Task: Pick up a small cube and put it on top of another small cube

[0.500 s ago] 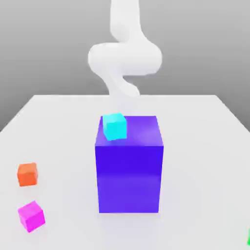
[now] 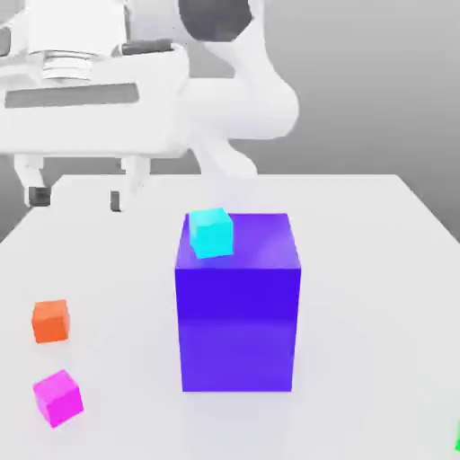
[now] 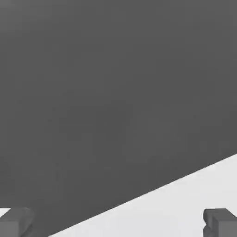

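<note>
The small magenta-pink cube [image 2: 58,397] lies on the white table near the front corner at the exterior view's left. My gripper [image 2: 76,198] hangs high above the table's left side, well above and behind that cube, open with nothing between its fingers. Its two dark fingertips [image 3: 221,222] stand wide apart in the hand view, over the table's edge. A cyan cube [image 2: 211,232] rests on top of the big blue-violet block [image 2: 237,314] in the middle.
An orange cube [image 2: 50,321] sits on the table [image 2: 359,269] just behind the magenta one. A sliver of green [image 2: 457,437] shows at the front right edge. The tall block stands between the left and right halves.
The hand and gripper have swung into the exterior view at the upper left; before, only the arm's rear links showed. The cubes and the block have not moved.
</note>
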You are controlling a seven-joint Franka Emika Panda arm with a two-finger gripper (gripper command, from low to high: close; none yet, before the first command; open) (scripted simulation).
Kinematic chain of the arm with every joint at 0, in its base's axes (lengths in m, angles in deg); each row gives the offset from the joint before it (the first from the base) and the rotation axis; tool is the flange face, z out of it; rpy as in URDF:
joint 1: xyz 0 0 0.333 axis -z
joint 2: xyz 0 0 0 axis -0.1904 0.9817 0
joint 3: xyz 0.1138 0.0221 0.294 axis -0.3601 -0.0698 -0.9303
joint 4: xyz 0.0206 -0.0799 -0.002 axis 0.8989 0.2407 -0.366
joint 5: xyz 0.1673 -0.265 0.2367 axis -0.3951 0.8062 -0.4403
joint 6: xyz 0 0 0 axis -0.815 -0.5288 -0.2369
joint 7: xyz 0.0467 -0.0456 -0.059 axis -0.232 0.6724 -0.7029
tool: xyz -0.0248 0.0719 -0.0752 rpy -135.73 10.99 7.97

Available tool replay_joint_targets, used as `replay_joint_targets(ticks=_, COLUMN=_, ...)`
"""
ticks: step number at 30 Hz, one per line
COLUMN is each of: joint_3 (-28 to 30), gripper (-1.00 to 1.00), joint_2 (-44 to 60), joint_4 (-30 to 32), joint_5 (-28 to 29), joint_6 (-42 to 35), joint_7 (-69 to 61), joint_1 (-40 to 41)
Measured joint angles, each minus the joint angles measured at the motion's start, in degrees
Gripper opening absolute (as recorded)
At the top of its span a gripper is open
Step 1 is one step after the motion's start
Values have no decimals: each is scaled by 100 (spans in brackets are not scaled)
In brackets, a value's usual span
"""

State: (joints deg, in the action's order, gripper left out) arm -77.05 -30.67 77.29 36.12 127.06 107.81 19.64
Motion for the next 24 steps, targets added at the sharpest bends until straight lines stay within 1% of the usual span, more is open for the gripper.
replay_joint_targets(ticks=4, joint_3=201, gripper=0, joint_2=837, joint_4=129, joint_5=-160, joint_6=326, joint_7=96, joint_1=289)
replay_joint_targets(ticks=11, joint_3=371, gripper=0, joint_2=2307, joint_4=340, joint_5=-510, joint_6=914, joint_7=201, joint_1=703)
replay_joint_targets(ticks=16, joint_3=-14, gripper=0, joint_2=3345, joint_4=172, joint_5=-944, joint_6=1654, joint_7=-85, joint_1=1075)
replay_joint_targets(ticks=17, joint_3=-71, gripper=-100, joint_2=3461, joint_4=147, joint_5=-992, joint_6=1744, joint_7=-121, joint_1=1123)
replay_joint_targets(ticks=24, joint_3=-68, gripper=-100, joint_2=3445, joint_4=151, joint_5=-973, joint_6=1733, joint_7=-104, joint_1=1124)
